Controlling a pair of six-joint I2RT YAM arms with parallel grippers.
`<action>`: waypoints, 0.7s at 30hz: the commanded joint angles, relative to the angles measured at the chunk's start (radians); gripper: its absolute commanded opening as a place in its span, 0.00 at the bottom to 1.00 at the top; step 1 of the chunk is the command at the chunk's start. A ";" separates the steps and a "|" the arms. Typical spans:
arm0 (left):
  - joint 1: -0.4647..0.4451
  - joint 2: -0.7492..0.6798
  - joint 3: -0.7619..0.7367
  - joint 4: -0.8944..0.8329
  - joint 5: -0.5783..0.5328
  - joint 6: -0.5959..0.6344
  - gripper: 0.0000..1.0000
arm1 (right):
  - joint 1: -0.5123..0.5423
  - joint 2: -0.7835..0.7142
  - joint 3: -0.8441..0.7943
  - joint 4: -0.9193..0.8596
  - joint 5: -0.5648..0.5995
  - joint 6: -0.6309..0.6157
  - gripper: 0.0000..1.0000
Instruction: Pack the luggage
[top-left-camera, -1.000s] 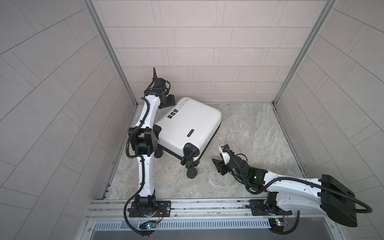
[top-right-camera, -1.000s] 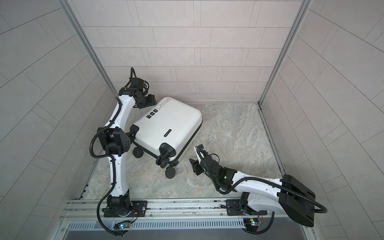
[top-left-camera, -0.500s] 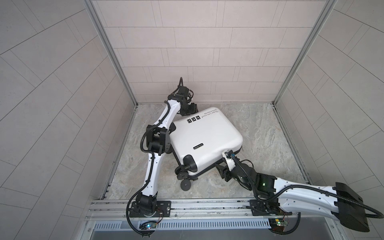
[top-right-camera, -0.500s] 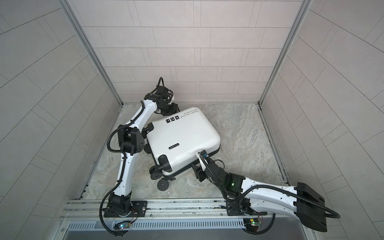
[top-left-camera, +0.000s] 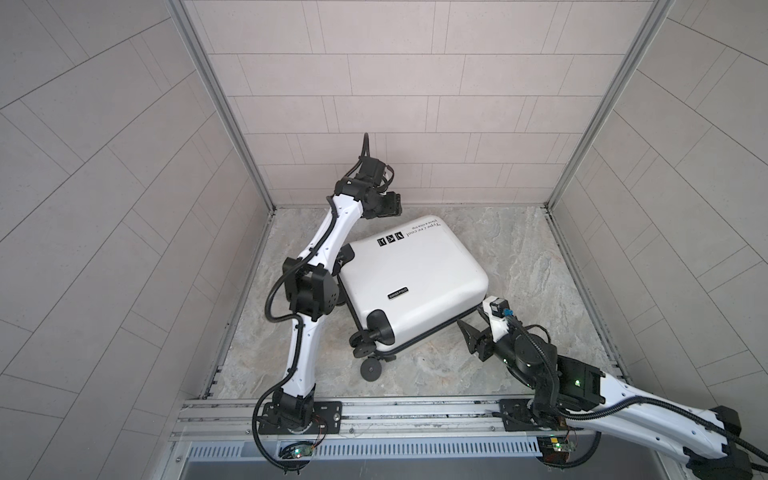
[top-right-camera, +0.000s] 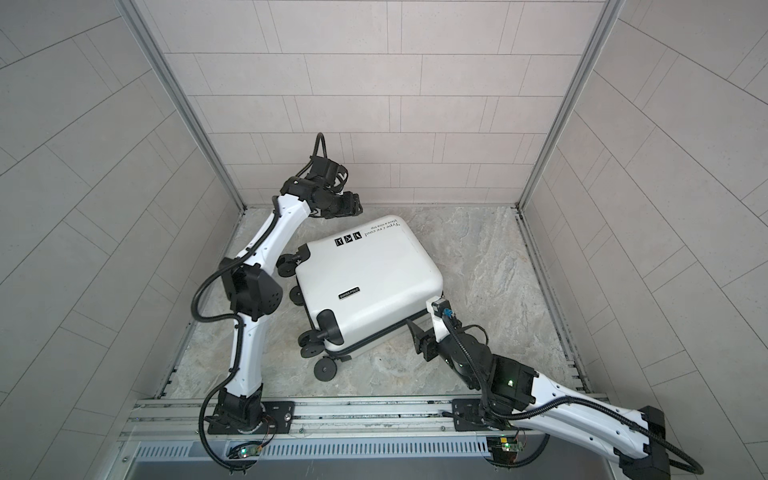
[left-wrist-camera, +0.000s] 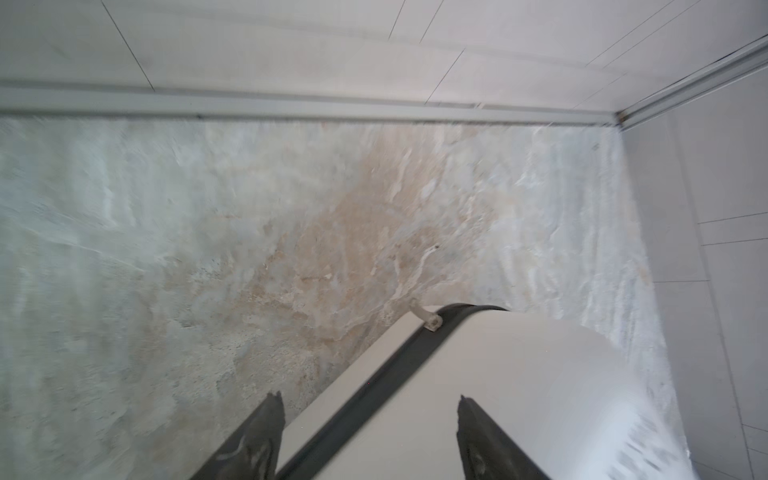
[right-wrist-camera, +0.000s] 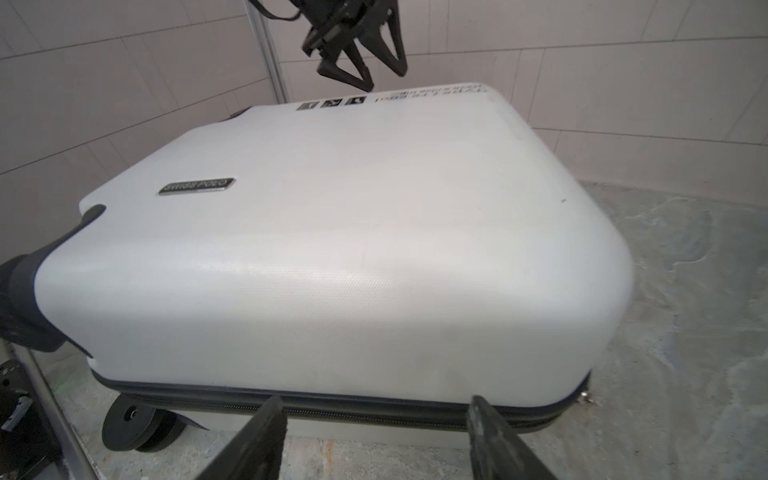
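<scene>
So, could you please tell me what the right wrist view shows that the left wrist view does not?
Only the right wrist view shows the top of the luggage with its brand plate, square stickers and a wheel. Only the left wrist view shows the rear corner post on the right arm's side. Both show the luggage's black zipper band, the stone floor and the open left gripper.

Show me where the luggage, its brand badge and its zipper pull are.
luggage (top-left-camera: 419, 266): in a top view, middle of the white lid.
brand badge (right-wrist-camera: 196, 187): right wrist view, centre of the plate.
zipper pull (left-wrist-camera: 430, 321): left wrist view, on the pale tab.
</scene>
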 joint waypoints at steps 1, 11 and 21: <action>-0.054 -0.226 -0.074 -0.006 -0.128 0.046 0.72 | -0.017 -0.006 0.063 -0.065 0.092 -0.064 0.74; -0.447 -0.808 -0.759 0.144 -0.466 -0.039 0.72 | -0.362 0.335 0.367 -0.120 -0.122 -0.033 0.77; -1.007 -0.904 -0.962 0.113 -0.834 -0.350 0.71 | -0.698 0.729 0.656 -0.140 -0.353 0.060 0.76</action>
